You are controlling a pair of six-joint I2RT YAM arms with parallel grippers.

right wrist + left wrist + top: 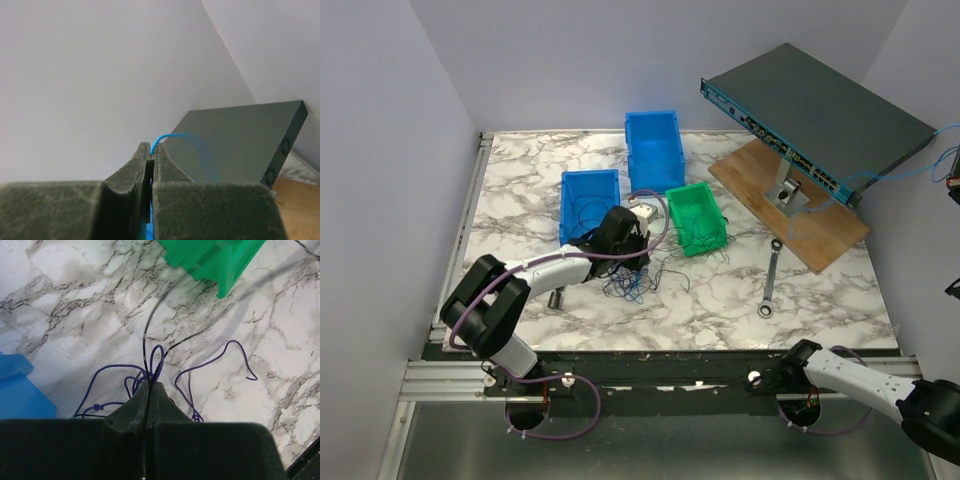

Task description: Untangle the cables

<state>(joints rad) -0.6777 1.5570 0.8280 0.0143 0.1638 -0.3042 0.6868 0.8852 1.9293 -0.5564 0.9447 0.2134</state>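
Clamped left gripper (150, 385) shut on the cables (630, 285) at centre frame beside the green bin (705, 235), probably to tease strands apart; nipped a light-blue strand (160, 139) in closed right gripper (151, 147).

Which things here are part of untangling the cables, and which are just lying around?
Job: cables, left gripper shut on them, right gripper shut on a light blue cable.
Lying about: two blue bins, green bin, wrench, network switch, wooden board.

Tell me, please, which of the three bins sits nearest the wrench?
The green bin, the rightmost of the three and the only one not blue.
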